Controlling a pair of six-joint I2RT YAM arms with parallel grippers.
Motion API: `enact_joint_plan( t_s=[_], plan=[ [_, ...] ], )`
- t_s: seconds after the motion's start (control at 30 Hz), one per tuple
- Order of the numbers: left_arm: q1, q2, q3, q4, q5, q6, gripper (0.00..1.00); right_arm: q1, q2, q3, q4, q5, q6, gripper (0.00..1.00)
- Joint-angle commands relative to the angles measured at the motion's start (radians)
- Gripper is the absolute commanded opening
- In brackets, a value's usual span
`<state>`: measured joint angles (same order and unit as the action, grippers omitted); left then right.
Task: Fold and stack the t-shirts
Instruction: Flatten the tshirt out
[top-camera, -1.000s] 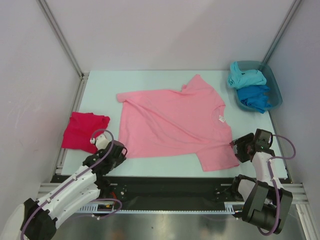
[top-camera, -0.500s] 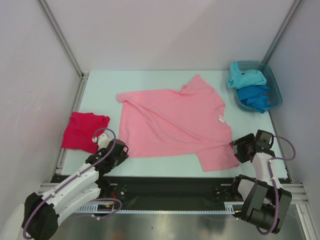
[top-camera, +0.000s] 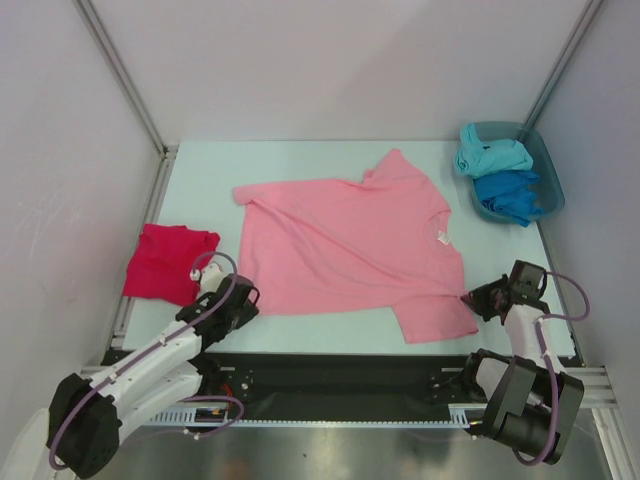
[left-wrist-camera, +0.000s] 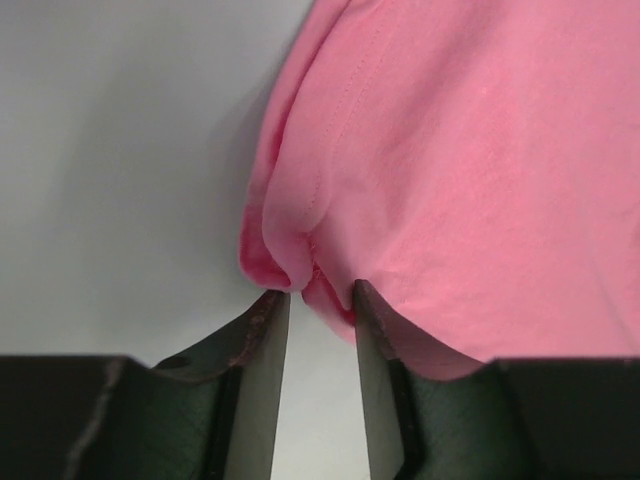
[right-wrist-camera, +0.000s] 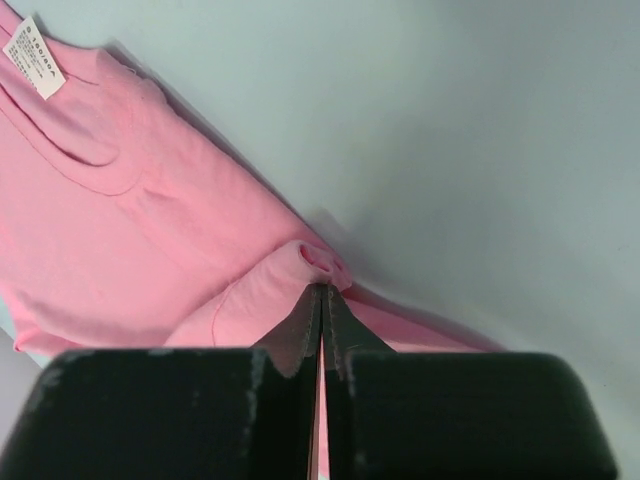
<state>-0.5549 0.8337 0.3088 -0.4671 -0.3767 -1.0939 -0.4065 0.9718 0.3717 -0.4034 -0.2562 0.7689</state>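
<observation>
**Two holds wanted, one now made on the pink t-shirt (top-camera: 340, 245)**

One second ago the right jaws stood wide beside the shirt's near sleeve. Now they are pressed fully together, and the wrist view shows a small ridge of pink cloth pinched at their very tips. That hold sits on the shirt's edge towards the near right corner of the surface (top-camera: 200, 175), a little way from the neckline and its white tag (right-wrist-camera: 35, 55).

The left jaws have crept forward to the hem corner at the near left and have narrowed, yet a gap still shows between them. They are partly open, with a puckered lip of hem right at the tips, touching or nearly so, and not clamped.

To my eye the near side of the shirt is being readied for lifting into a fold: one end gripped, the other about to be. The rest of the shirt lies spread flat across the middle of the surface.

The crimson t-shirt (top-camera: 165, 260) lies folded at the left edge. The turquoise t-shirt (top-camera: 492, 155) and blue t-shirt (top-camera: 510, 195) wait in the tub (top-camera: 548, 165) at the far right corner.
</observation>
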Motion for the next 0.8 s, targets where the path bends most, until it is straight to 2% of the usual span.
enact_joint_plan(
  t_s=[0.0, 0.23, 0.33, 0.77],
  plan=[
    [0.007, -0.034, -0.022, -0.054, 0.038, 0.012, 0.36, -0.005, 0.002, -0.013, 0.025, -0.009, -0.003, 0.00],
    [0.006, -0.090, -0.027, -0.094, 0.058, 0.003, 0.08, -0.005, -0.007, -0.016, 0.023, -0.008, 0.004, 0.00],
    [0.006, -0.107, -0.017, -0.113, 0.064, -0.001, 0.02, -0.005, -0.012, -0.014, 0.017, -0.009, 0.009, 0.00],
    [0.003, -0.168, 0.062, -0.212, 0.047, -0.021, 0.00, 0.001, -0.067, 0.015, -0.034, 0.000, 0.047, 0.00]
  ],
)
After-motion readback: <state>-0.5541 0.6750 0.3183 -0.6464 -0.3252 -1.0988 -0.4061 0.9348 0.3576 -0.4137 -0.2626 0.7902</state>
